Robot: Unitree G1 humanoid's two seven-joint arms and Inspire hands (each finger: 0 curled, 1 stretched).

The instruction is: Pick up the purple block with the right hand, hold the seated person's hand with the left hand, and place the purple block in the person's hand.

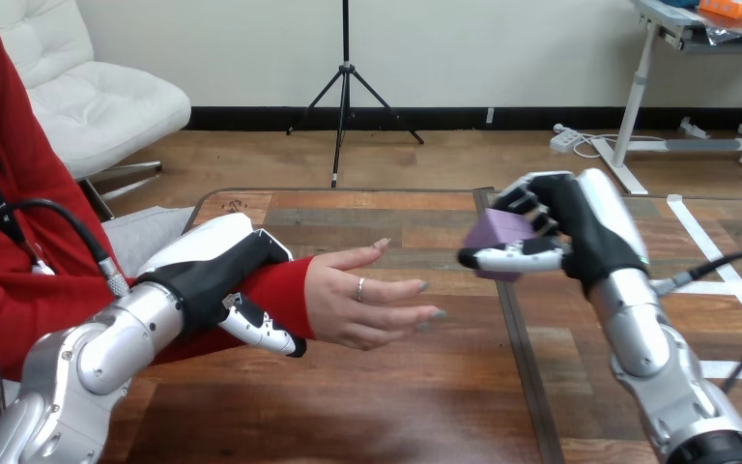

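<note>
Left to right. The robot's left hand (211,278) is curled round the person's wrist at the red sleeve (285,290), with its shell above and a finger showing below. The person's hand (367,298) lies over the wooden table (396,406), fingers pointing right, the palm turned partly on edge rather than flat.

Across a gap, clear of those fingertips, the purple block (496,235) is held above the table in the right hand (585,227), fingers closed on its far side and thumb across its near side.

We judge two risks. A block released onto a tilted palm may slide off to the table. A release short of the palm would drop it in the gap.

The block's bare face looks left toward the person. The fingers hide too much of it for us to tell its long axis.
</note>
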